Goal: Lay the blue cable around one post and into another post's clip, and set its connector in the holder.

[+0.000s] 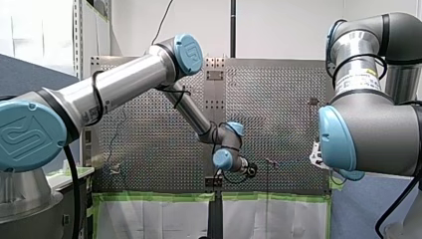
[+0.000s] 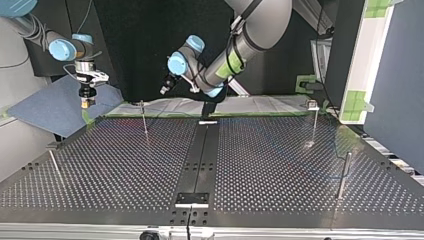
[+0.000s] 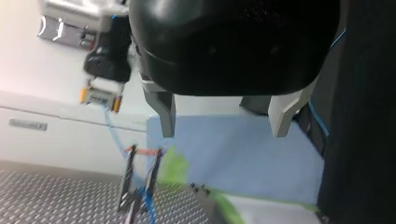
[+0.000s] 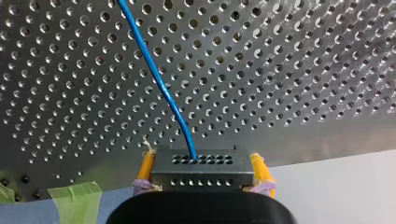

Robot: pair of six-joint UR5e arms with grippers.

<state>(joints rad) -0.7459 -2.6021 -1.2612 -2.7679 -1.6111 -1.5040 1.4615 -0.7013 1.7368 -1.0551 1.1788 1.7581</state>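
In the right wrist view my right gripper point(image 4: 203, 175) is shut on a dark connector block point(image 4: 203, 167), with yellow pads point(image 4: 146, 168) pressed on both its sides. The blue cable point(image 4: 159, 79) leaves the connector and runs away over the perforated table point(image 4: 303, 70). In the top view, my right gripper point(image 2: 87, 102) hangs at the left, beyond the table's far edge. My left gripper point(image 2: 164, 89) hovers near the far edge's middle. In the left wrist view my left gripper point(image 3: 224, 123) is open and empty. Past it the blue cable point(image 3: 112, 130) drops from my right gripper point(image 3: 103, 95) to a dark clip point(image 3: 140, 179).
Thin metal posts stand on the table in the top view: one far left of centre point(image 2: 145, 120), one far right point(image 2: 314, 122), one near right point(image 2: 344, 172), one near left point(image 2: 55, 165). A black strip point(image 2: 202, 150) runs down the middle. Green tape point(image 1: 164, 197) lines an edge.
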